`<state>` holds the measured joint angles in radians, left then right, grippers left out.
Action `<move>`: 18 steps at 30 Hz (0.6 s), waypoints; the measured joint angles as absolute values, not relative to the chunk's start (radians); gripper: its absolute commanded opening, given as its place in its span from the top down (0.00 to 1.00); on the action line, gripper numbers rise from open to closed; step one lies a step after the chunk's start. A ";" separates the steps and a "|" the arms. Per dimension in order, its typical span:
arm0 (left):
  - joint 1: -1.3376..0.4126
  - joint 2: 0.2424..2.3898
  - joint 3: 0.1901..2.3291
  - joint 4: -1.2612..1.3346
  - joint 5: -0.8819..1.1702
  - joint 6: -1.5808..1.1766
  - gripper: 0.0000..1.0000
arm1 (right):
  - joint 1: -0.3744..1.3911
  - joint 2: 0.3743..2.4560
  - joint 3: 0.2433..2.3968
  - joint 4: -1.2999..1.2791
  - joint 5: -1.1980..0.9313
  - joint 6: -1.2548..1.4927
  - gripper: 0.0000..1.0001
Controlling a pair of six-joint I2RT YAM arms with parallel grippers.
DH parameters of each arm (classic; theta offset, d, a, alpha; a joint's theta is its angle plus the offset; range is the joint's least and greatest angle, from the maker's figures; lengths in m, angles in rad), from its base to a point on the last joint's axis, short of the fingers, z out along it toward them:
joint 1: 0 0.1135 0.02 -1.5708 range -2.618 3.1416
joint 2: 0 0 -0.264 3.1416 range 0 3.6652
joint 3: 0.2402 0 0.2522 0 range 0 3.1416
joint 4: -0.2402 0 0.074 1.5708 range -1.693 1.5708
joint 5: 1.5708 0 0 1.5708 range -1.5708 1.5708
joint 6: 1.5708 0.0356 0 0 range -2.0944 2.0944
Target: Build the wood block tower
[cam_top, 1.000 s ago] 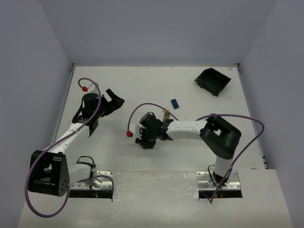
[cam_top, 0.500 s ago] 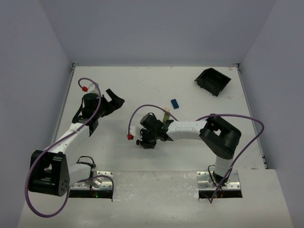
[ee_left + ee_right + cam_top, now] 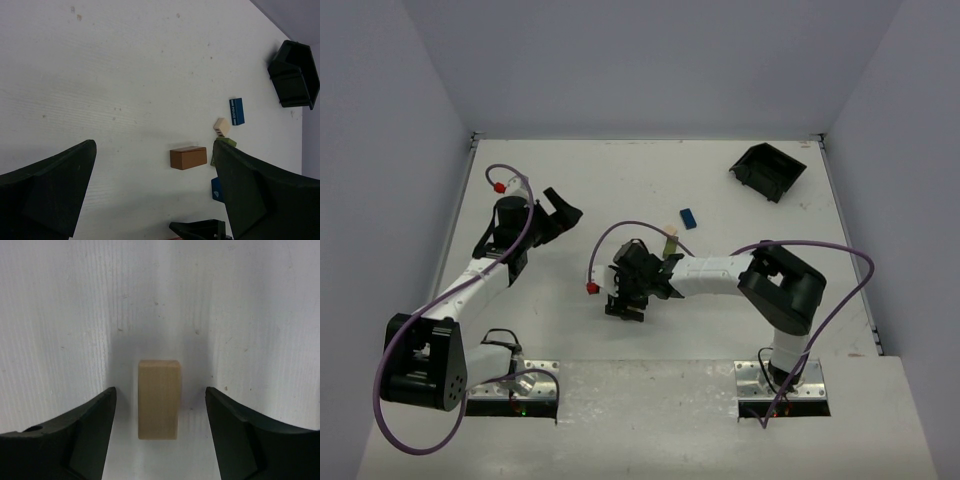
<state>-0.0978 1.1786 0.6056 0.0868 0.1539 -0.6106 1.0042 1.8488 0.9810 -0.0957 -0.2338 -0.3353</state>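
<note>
The right gripper [image 3: 160, 390] is spread wide, 2 fingers flanking a pale tan block [image 3: 159, 402] on the table [image 3: 60, 300], not touching it. Release step, I'd say: it has set the block down and is still opening to leave it there. The left gripper [image 3: 560, 212] gapes empty, well apart.
</note>
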 measured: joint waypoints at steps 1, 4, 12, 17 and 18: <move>-0.098 1.179 0.606 0.087 0.154 -0.611 0.00 | 1.004 1.848 0.981 -0.091 -0.232 -0.334 0.15; -0.098 1.179 0.606 0.087 0.154 -0.610 0.00 | 1.004 1.835 0.980 -0.079 -0.215 -0.331 0.04; -0.098 1.179 0.606 0.086 0.153 -0.610 0.00 | 0.983 1.618 0.966 -0.012 -0.074 -0.244 0.01; -0.098 1.179 0.606 0.086 0.145 -0.609 0.00 | 0.773 1.497 0.966 0.042 0.071 0.008 0.01; -0.098 1.180 0.606 0.087 0.142 -0.610 0.00 | 0.698 1.491 0.967 0.048 0.085 0.057 0.01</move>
<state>-0.0978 1.1802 0.6056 0.0867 0.1420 -0.6098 0.6982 1.4915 0.9665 0.0483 0.0847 0.0566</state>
